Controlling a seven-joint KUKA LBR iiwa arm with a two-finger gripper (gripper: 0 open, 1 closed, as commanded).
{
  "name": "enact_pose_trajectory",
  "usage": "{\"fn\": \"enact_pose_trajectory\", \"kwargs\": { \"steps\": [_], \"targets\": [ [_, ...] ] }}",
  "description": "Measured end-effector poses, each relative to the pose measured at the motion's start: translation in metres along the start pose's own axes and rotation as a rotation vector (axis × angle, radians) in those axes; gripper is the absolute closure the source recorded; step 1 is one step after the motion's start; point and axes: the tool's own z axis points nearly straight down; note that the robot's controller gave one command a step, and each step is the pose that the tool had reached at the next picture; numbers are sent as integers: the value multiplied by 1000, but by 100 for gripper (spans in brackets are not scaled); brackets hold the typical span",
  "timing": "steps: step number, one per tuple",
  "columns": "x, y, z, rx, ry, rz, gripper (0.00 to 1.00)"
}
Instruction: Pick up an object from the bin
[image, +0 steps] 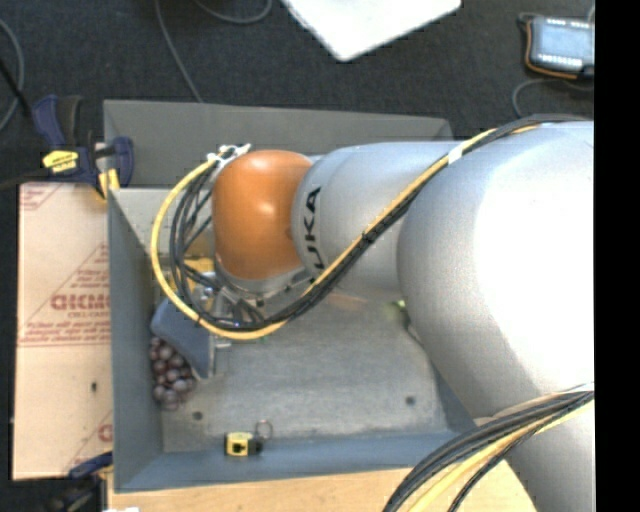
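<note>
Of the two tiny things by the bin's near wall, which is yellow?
The left one, a yellow-and-black block; the grey piece just right of it is rounder and dull.

Black letters "UKA" run up the grey casing of the arm (370, 200), at three o'clock of its orange cover (255, 215), the word's start hidden. Nothing else on the arm is legible.

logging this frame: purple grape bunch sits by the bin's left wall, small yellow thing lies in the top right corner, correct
Not quite. The camera view shows the yellow thing by the bin's bottom wall, left of the middle, not in the top right corner. The purple grape bunch does sit by the left wall.
</note>
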Motion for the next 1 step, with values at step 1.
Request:
{"fn": "enact_pose_trajectory", "kwargs": {
  "steps": [1],
  "targets": [
    [2,7,-14,-3,-9,132,0]
  ]
}}
